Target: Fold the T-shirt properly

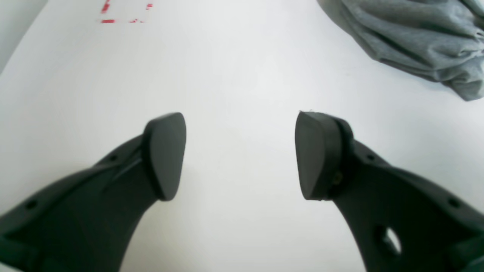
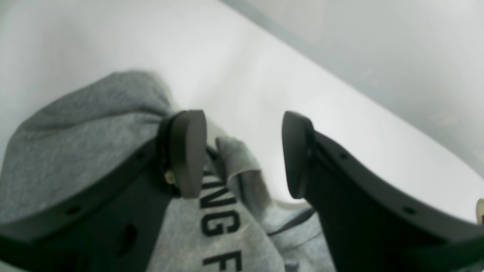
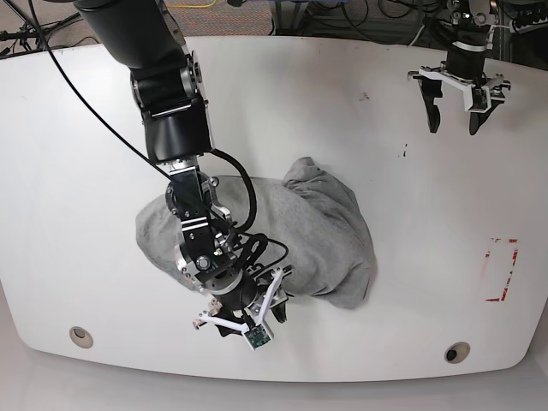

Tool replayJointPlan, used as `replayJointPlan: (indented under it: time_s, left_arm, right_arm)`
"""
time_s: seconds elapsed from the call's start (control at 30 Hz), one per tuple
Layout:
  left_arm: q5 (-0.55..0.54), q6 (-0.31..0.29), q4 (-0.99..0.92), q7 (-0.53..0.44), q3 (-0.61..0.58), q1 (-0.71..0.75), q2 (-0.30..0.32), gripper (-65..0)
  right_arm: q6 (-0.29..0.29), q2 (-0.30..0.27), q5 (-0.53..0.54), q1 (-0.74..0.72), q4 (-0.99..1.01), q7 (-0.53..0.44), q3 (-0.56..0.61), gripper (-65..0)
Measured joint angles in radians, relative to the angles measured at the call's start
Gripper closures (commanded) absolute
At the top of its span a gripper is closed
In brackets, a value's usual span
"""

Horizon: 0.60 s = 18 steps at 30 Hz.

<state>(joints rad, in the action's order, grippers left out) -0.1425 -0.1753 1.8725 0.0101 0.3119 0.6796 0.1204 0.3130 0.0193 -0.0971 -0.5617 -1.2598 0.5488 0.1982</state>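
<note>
The T-shirt (image 3: 321, 227) lies crumpled in a grey heap on the white table (image 3: 411, 205), left of middle. My right gripper (image 3: 242, 310) hovers over its near edge, open. In the right wrist view the right gripper (image 2: 242, 155) has its jaws spread above the T-shirt (image 2: 87, 128), black letters showing below; a raised fold sits just inside the left finger (image 2: 188, 151), unpinched. My left gripper (image 3: 453, 127) hangs open at the far right corner, well away from the cloth. In the left wrist view the left gripper (image 1: 240, 155) holds nothing and the T-shirt (image 1: 416, 37) shows at top right.
A red tape outline (image 3: 499, 270) marks the table's right side, also seen as red marks (image 1: 124, 13) in the left wrist view. Two round holes (image 3: 81, 336) (image 3: 456, 352) sit near the front edge. Cables run along the back edge.
</note>
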Motion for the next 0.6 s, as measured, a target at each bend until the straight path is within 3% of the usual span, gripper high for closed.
replayJointPlan:
  time_s: [0.43, 0.53, 0.6]
  left_arm:
    - [0.000, 0.000, 0.000, 0.002, 0.002, 0.008, -0.003, -42.5]
    - [0.000, -0.001, 0.000, 0.000, 0.002, 0.010, -0.003, -42.5]
    - [0.000, -0.001, 0.000, -0.002, 0.002, 0.011, -0.004, -42.4]
  right_arm:
    - [-0.001, 0.005, -0.005, 0.024, 0.155, -0.064, -0.005, -30.8]
    - [-0.003, -0.002, 0.005, 0.057, 0.154, -0.157, -0.040, -30.9]
    - [-0.003, -0.013, -0.001, 0.075, 0.155, -0.155, -0.053, -30.8]
